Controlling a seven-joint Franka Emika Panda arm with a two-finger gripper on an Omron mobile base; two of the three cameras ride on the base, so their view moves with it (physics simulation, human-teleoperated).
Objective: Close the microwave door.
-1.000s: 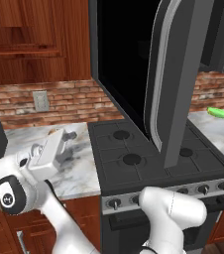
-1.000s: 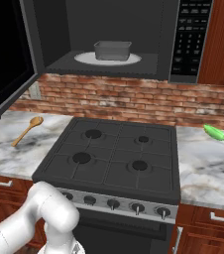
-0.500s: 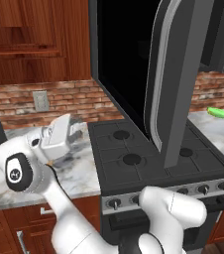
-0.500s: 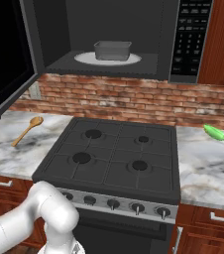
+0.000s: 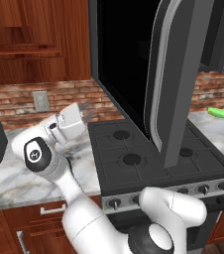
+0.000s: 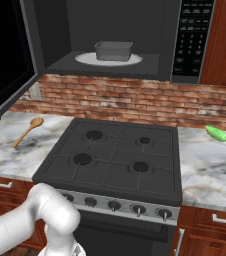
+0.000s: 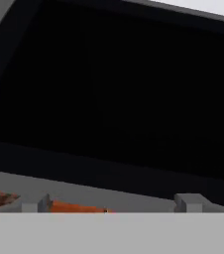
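Inside the open microwave, a grey pan sits on its plate.

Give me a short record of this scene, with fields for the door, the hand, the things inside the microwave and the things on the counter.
door: door wide open, swung out over the stove; silver handle strip on its free edge
microwave: microwave open above the stove, keypad on its right
inside: grey dish on a white plate
hand: hand raised over the counter, left of the door, facing its black glass; no contact seen
hand state: cannot tell
counter: wooden spoon left of the stove, green vegetable right of it
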